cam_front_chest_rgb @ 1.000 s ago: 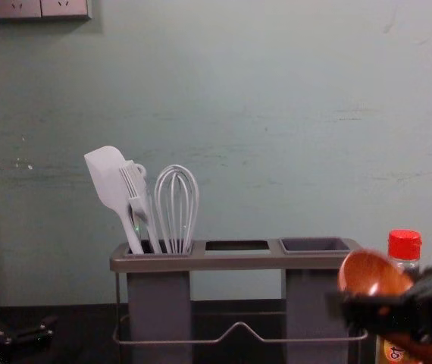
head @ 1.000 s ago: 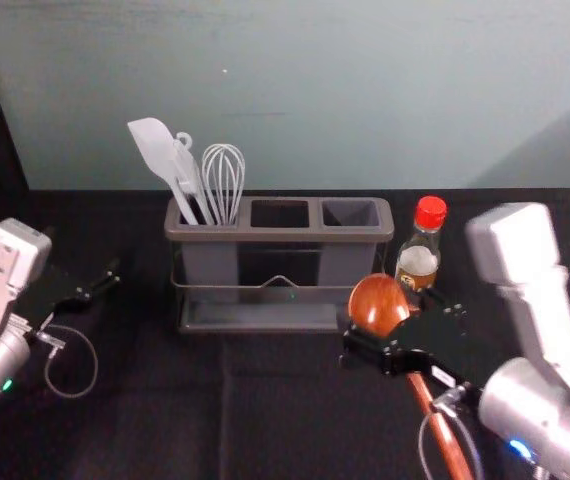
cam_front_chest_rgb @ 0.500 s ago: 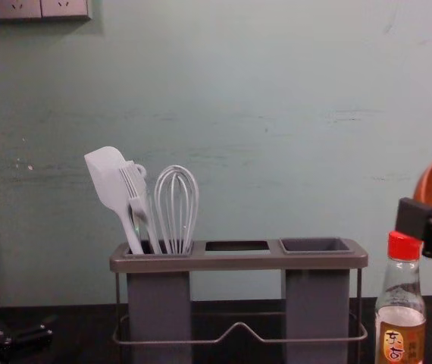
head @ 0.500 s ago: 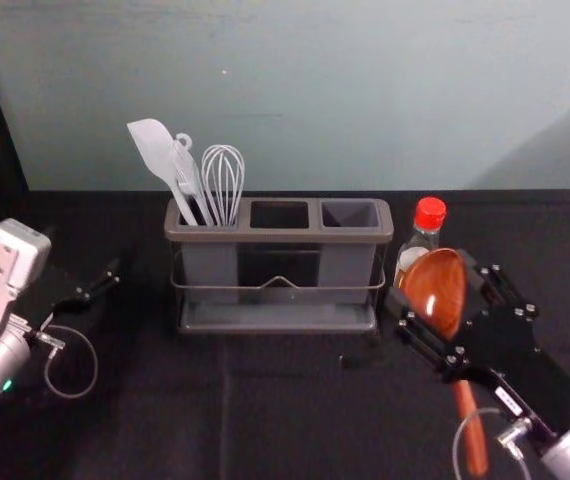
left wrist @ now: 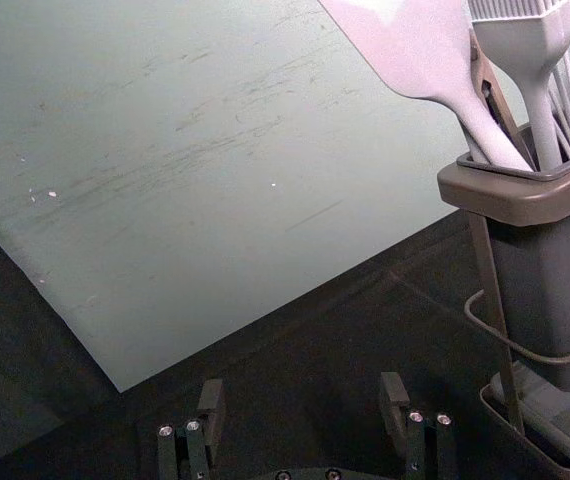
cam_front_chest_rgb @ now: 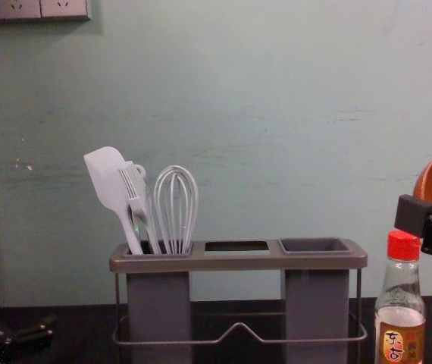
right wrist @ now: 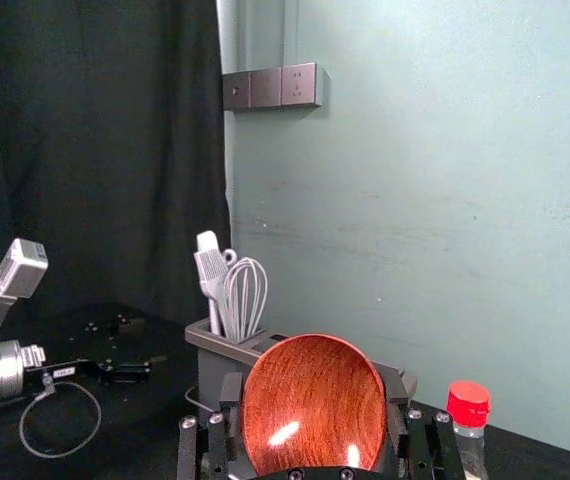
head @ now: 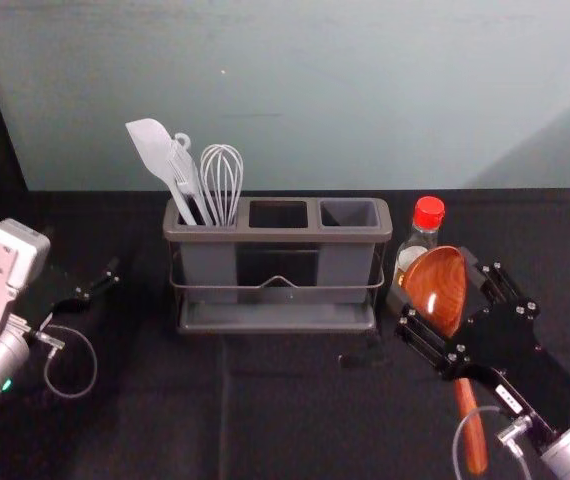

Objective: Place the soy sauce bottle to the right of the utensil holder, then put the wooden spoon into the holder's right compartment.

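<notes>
Head view has the right gripper (head: 434, 279) holding the wooden spoon (head: 447, 298) by its bowl near the bottle (head: 424, 232) right of the holder (head: 278, 237), the left gripper (head: 85, 256) spread wide at far left.

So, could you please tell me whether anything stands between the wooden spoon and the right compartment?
Perhaps the soy sauce bottle: it stands right of the holder, close to the likely path of the wooden spoon in the right claw.

One each: bottle (cam_front_chest_rgb: 400, 307), wooden spoon (head: 436, 287), holder (cam_front_chest_rgb: 239, 262), spatula (cam_front_chest_rgb: 108, 180), brush (cam_front_chest_rgb: 137, 203), whisk (cam_front_chest_rgb: 176, 212)
</notes>
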Available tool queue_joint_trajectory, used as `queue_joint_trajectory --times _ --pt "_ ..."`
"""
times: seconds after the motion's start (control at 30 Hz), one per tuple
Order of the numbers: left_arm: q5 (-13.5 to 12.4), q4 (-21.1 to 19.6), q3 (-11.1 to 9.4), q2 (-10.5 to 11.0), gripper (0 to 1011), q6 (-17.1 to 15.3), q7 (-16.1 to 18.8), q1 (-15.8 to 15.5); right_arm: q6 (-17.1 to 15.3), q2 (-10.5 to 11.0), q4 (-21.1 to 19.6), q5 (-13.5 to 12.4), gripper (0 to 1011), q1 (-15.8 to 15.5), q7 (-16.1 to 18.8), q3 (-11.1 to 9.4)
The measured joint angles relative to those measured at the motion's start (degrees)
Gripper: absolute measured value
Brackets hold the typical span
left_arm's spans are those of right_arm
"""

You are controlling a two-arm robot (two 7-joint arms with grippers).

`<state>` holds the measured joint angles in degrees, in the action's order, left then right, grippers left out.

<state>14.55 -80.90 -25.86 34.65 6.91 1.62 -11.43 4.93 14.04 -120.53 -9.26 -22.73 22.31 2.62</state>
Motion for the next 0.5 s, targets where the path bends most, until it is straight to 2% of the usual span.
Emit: queue_joint_trajectory --times 0.5 --pt "0.00 0.00 0.00 0.00 1011 0.00 0.00 0.00 -0.19 -0.02 0.00 -0.11 838 0.09 0.02 0.00"
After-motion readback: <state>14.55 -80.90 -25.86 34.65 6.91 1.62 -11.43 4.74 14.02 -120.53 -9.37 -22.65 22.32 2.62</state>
